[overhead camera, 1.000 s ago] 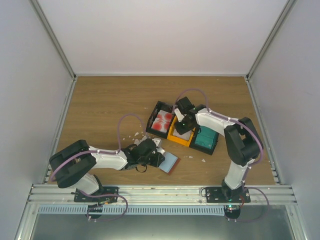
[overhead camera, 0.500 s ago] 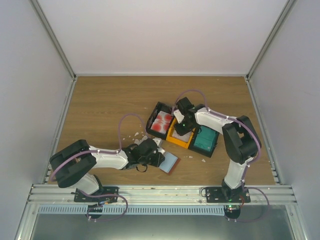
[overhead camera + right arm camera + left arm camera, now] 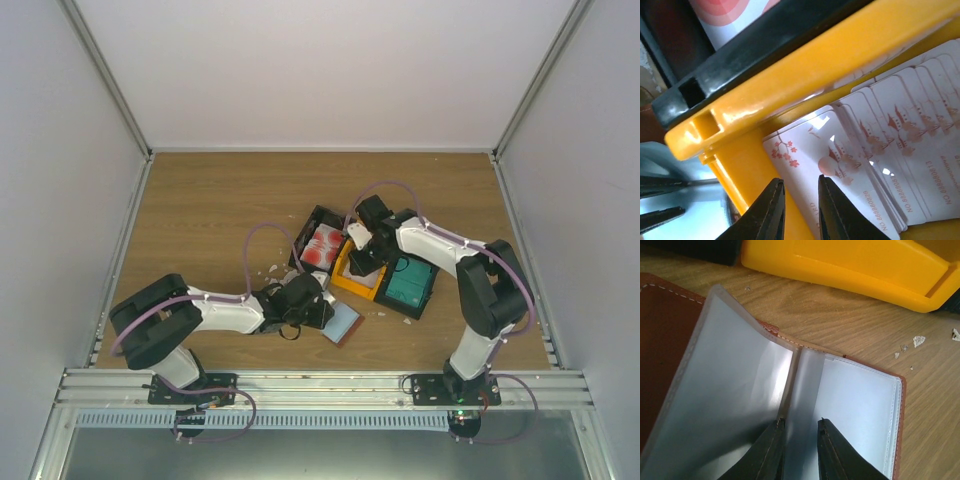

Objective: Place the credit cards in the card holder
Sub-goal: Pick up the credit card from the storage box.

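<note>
The card holder (image 3: 343,322) lies open on the table, brown leather with a pale blue lining (image 3: 860,400). My left gripper (image 3: 320,310) rests over its inside (image 3: 800,422), jaws a narrow gap apart, with a pale middle flap (image 3: 807,385) running between them. My right gripper (image 3: 358,258) is inside the orange tray (image 3: 350,278). Its jaws (image 3: 799,181) are a narrow gap apart astride the lower edge of the front pale pinkish card (image 3: 840,160) of a leaning stack. Red-blotched cards (image 3: 322,246) and teal cards (image 3: 410,283) sit in neighbouring black trays.
The orange tray's wall (image 3: 790,85) and the black tray's rim (image 3: 735,60) stand close to my right fingers. The orange tray (image 3: 850,270) lies just beyond the card holder. Small white scraps (image 3: 272,270) are scattered on the wood, some right of the holder (image 3: 918,340).
My right gripper has moved a little toward the near end of the orange tray. My left arm has shifted slightly right, its gripper staying at the card holder.
</note>
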Tool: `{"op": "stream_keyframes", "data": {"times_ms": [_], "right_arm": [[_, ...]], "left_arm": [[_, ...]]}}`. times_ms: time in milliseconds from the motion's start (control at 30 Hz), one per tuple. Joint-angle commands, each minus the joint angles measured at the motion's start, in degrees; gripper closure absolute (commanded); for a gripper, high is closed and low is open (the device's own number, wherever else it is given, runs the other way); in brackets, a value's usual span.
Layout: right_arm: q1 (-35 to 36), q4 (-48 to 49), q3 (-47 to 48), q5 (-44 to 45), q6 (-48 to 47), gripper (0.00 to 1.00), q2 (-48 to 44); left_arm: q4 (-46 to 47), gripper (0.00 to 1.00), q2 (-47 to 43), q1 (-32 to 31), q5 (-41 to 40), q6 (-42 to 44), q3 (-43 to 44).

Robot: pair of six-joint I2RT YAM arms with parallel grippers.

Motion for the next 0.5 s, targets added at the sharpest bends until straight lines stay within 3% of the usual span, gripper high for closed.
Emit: {"op": "stream_keyframes", "data": {"times_ms": [0,200,467], "right_arm": [[0.28,-0.29,0.05,4.36,0.99,0.77,-0.29],[0.36,0.83,2.75,9.93,1.82,0.69,4.18],[0.88,0.93,2.72,6.36,0.16,0.68,6.79]], "left_arm": [[-4.73,0.78,2.74,-0.26,-2.3,-0.62,-0.78],[-5.4,0.78,2.34,-0.25,-2.61,-0.53,-0.95],[-5.46,0.78,2.76,-0.17,-2.54,-0.7,-0.06]]}}
